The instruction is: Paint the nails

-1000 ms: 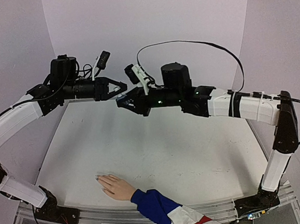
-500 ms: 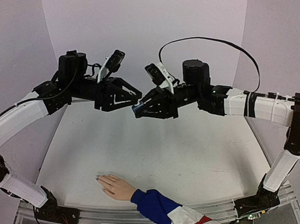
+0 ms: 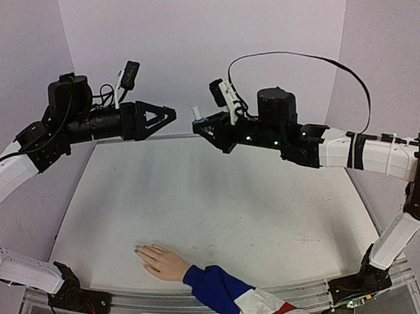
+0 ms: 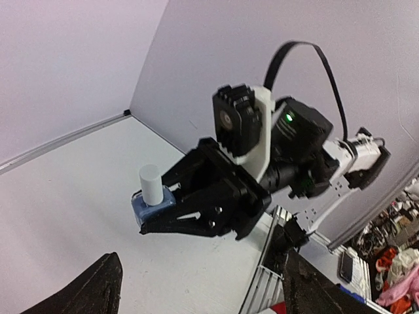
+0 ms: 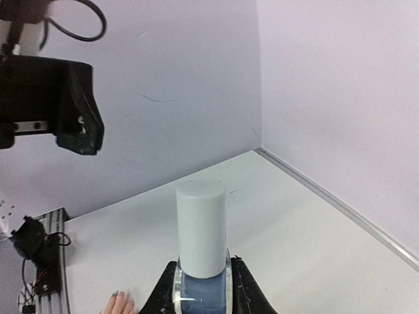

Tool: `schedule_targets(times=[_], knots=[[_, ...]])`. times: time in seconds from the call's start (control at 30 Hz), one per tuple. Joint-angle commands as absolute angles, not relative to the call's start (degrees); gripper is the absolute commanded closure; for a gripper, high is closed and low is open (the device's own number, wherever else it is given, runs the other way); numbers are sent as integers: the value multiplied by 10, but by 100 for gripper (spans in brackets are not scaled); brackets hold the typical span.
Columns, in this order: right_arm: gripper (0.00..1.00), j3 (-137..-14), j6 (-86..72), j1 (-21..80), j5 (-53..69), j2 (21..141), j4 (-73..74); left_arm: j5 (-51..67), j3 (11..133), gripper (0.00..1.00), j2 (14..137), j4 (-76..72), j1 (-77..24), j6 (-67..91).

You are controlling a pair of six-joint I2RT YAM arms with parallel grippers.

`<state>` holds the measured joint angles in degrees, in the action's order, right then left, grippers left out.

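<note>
The pale hand [image 3: 164,262] with a blue, white and red sleeve [image 3: 236,297] lies palm down at the table's near edge. Its nails [image 3: 139,250] point left and are tiny here. The fingertips [image 5: 120,303] also show at the bottom of the right wrist view. My right gripper [image 3: 201,126] hangs high over the far middle, shut on a small blue bottle [image 3: 199,119] that stands upright with its white cap [image 5: 201,229] on. My left gripper [image 3: 170,115] faces it from the left, a short gap away. Its fingers [image 4: 98,288] are spread wide with nothing between them.
White table [image 3: 221,207] with purple walls behind and to both sides. A metal rail [image 3: 156,301] runs along the near edge, where the arm bases stand. A black cable [image 3: 297,59] loops above the right arm.
My left gripper has opened and drawn back to the left, away from the bottle. The right arm has shifted a little with the bottle still in its grip. The hand has not moved.
</note>
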<state>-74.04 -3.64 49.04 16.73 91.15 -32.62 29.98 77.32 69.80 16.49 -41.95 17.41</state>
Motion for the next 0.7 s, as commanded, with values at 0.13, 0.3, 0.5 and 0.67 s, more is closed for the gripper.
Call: schedule_targets(times=[0.13,0.3,0.5,0.67], knots=[[100,-812,-10,583,-126,977,-353,183,794,22,726,152,-419,272],[100,-844,-5,606,-145,1006,-349,176,795,40,739,149,-419,275],[100,-867,-4,620,-147,1025,-350,149,779,39,733,149,-419,279],[100,-877,14,625,-154,1035,-351,135,774,43,740,154,-419,286]])
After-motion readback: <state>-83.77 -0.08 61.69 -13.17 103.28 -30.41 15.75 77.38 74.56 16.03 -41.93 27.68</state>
